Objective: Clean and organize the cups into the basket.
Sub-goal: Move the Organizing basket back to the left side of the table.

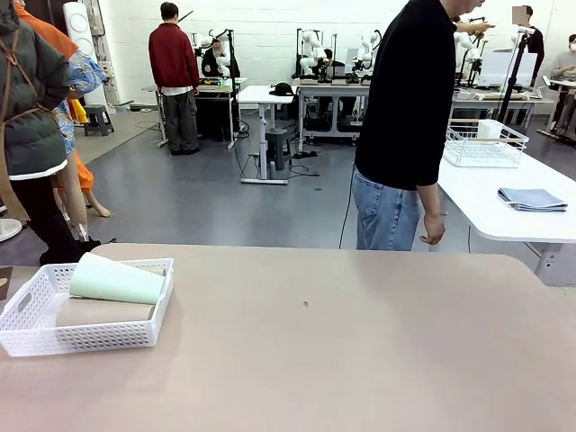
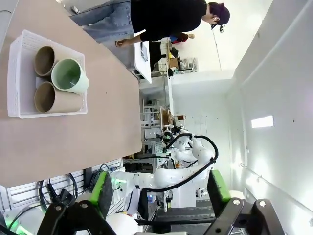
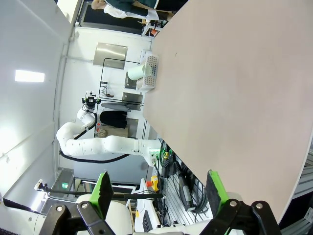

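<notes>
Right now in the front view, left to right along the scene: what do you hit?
Basket → mint cup → person in black → wire basket → folded grey cloth.

basket point(image 2: 14, 78): three cups point(image 2: 68, 76) lying inside | left tool point(image 2: 159, 193): wide apart, empty

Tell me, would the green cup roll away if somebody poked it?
Probably it would roll a little: the green cup lies on its side on top of the two brown cups, and its round tapered shape would likely curve rather than roll straight. The basket walls should stop it. It looks light and stiff, so a poke would likely shift it easily.
</notes>
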Controlling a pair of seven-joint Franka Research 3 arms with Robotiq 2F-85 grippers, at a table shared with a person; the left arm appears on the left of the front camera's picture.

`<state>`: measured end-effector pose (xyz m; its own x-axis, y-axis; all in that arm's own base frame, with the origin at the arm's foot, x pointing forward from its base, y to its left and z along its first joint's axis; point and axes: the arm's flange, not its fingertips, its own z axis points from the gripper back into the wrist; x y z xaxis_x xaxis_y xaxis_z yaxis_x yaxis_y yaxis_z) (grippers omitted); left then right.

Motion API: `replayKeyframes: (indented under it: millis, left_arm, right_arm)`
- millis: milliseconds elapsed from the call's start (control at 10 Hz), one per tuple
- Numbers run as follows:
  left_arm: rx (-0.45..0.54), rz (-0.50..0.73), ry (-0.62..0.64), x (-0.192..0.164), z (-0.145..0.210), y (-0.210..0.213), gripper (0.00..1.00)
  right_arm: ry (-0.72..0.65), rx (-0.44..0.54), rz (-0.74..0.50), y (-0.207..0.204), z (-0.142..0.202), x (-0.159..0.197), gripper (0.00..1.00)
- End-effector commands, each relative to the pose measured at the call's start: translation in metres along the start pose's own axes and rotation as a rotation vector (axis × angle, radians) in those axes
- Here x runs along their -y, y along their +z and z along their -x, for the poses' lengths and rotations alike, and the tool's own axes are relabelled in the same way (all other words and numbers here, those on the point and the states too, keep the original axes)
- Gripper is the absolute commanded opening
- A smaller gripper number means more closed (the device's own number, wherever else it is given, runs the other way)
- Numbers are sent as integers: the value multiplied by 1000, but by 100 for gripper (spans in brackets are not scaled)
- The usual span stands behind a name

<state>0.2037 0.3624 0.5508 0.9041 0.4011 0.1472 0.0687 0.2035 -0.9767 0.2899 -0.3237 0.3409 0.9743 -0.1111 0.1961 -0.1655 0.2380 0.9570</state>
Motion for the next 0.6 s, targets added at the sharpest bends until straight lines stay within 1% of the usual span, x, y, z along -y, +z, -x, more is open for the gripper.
replayKeyframes:
  millis: [0,500]
  left_arm:
    - [-9,-12,6,-2,1,0,100]
    - [-9,-12,6,-2,1,0,100]
  right_arm:
    - [16,9,0,0,0,0,100]
    - [16,9,0,0,0,0,100]
